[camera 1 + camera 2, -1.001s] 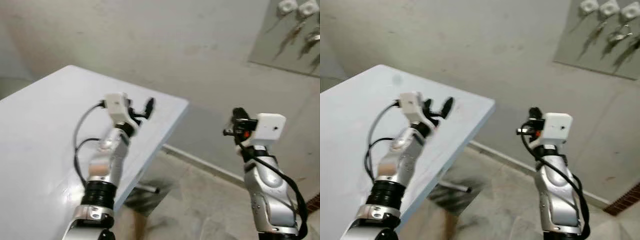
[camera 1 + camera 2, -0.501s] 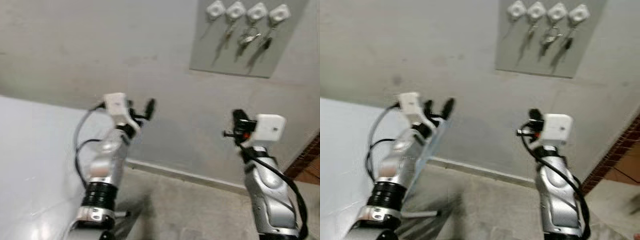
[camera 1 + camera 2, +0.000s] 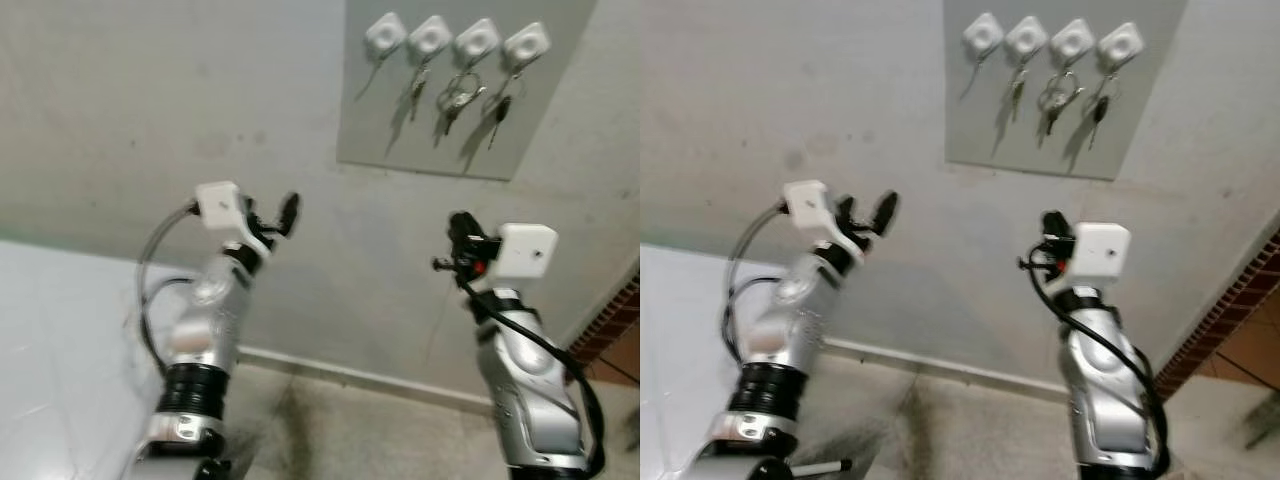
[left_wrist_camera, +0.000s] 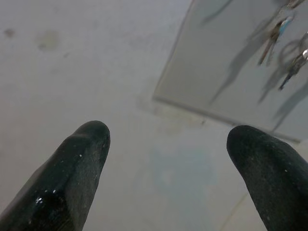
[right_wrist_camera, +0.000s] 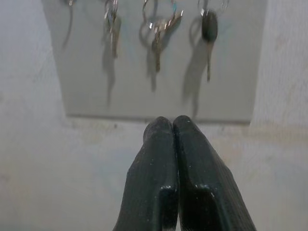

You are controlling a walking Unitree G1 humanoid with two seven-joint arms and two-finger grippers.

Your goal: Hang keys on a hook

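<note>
A grey board (image 3: 400, 130) on the wall carries a row of white hooks. The leftmost hook (image 3: 385, 35) is bare. The other three hold keys: a single key (image 5: 113, 31), a ring with keys (image 5: 161, 29) and a black-headed key (image 5: 209, 29). My left gripper (image 3: 272, 212) is raised below and left of the board, open, with nothing between its fingers (image 4: 82, 159). My right gripper (image 3: 460, 225) is raised below the board's right part and points at it. Its fingers (image 5: 159, 144) are pressed shut, and no key shows between them.
A white table (image 3: 50, 340) takes up the lower left, under my left arm. A pale baseboard (image 3: 350, 375) runs along the foot of the wall above a concrete floor. Red brick (image 3: 610, 340) stands at the right edge.
The camera has swung right and up: the table has slid off to the left and the key board has come fully into view. Both arms have moved along with the camera.
</note>
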